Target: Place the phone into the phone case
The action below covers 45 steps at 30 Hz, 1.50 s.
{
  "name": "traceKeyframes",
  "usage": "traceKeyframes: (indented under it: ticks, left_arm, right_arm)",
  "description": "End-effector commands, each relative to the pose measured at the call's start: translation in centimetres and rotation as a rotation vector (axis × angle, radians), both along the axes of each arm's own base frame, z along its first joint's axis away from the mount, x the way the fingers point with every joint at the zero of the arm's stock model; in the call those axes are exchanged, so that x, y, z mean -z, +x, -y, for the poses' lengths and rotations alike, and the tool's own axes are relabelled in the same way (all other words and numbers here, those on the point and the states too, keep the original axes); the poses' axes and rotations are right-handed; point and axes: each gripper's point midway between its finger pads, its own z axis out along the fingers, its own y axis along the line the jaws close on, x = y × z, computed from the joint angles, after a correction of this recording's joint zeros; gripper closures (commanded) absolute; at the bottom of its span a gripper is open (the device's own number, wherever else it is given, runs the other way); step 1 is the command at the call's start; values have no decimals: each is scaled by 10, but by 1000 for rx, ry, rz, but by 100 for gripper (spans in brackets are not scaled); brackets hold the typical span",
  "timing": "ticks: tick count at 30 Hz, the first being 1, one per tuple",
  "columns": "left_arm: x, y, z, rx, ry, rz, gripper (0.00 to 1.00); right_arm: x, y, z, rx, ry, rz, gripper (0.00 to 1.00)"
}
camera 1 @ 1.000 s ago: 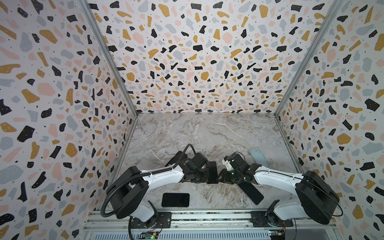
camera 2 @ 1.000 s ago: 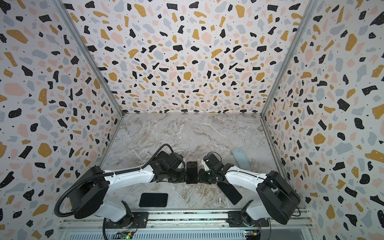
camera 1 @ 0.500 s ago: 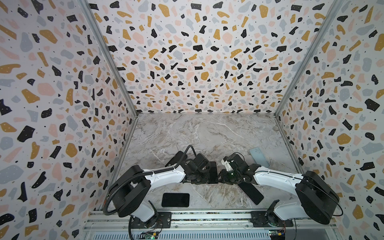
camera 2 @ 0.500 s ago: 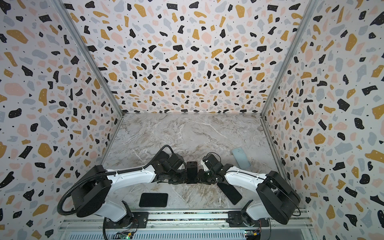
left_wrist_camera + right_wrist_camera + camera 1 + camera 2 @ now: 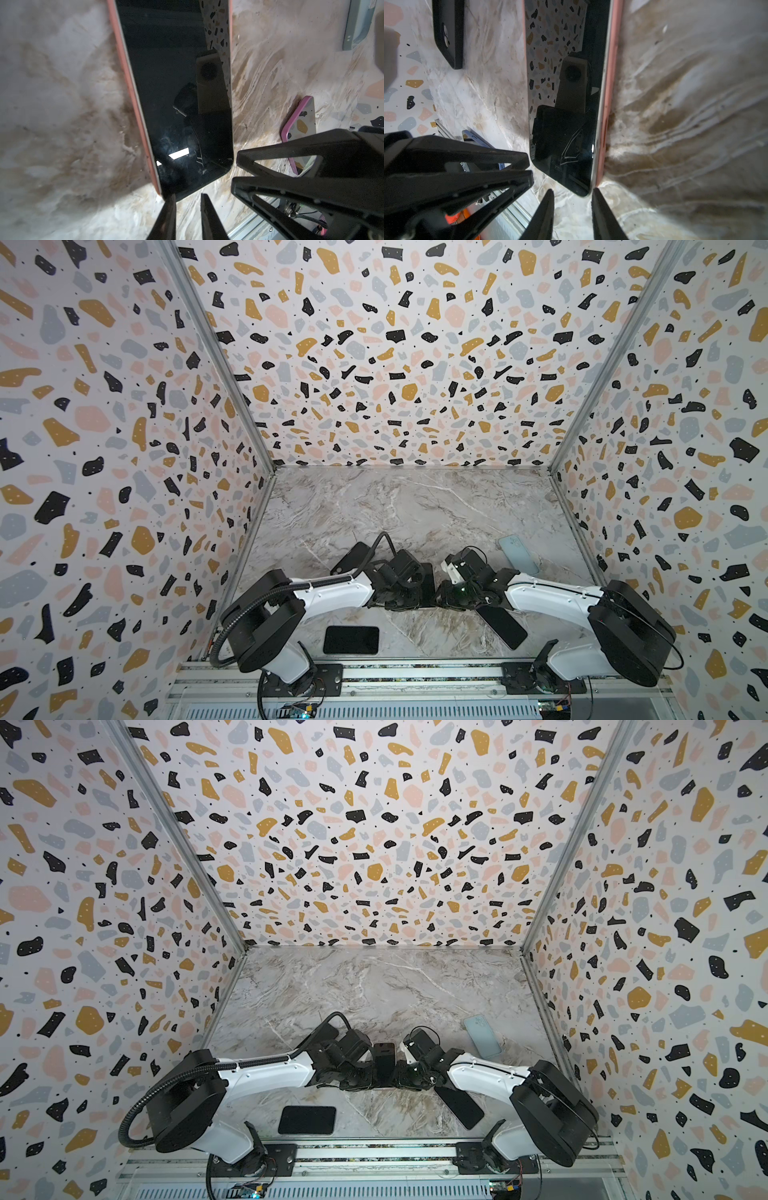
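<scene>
The phone (image 5: 176, 87), with a black screen, lies mid-table between both arms, also seen in both top views (image 5: 426, 580) (image 5: 383, 1061). A salmon-pink phone case (image 5: 611, 83) shows along one long side of it (image 5: 133, 104); the opposite side shows a little of it too, along the far part. My left gripper (image 5: 187, 195) is at one near corner of the phone, its jaws narrowly apart with bare table between them. My right gripper (image 5: 572, 190) stands at the neighbouring corner from the other side, jaws wider apart and holding nothing. Each gripper appears in the other's wrist view (image 5: 291, 176) (image 5: 467, 166).
A black phone (image 5: 351, 640) lies near the front rail on the left, and another (image 5: 500, 624) lies under the right arm. A light blue case (image 5: 518, 554) sits at the right and a black case (image 5: 351, 558) behind the left arm. The walls stand close on three sides.
Both grippers stay at the phone in the middle. The left arm has shifted only slightly.
</scene>
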Motion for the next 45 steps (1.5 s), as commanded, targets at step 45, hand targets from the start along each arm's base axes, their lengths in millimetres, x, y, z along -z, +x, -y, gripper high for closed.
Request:
traceKeyframes:
  ticks: [45]
  left_arm:
    - [20, -3, -4, 13, 81, -8, 100]
  right_arm:
    - [1, -1, -13, -14, 35, -7, 68]
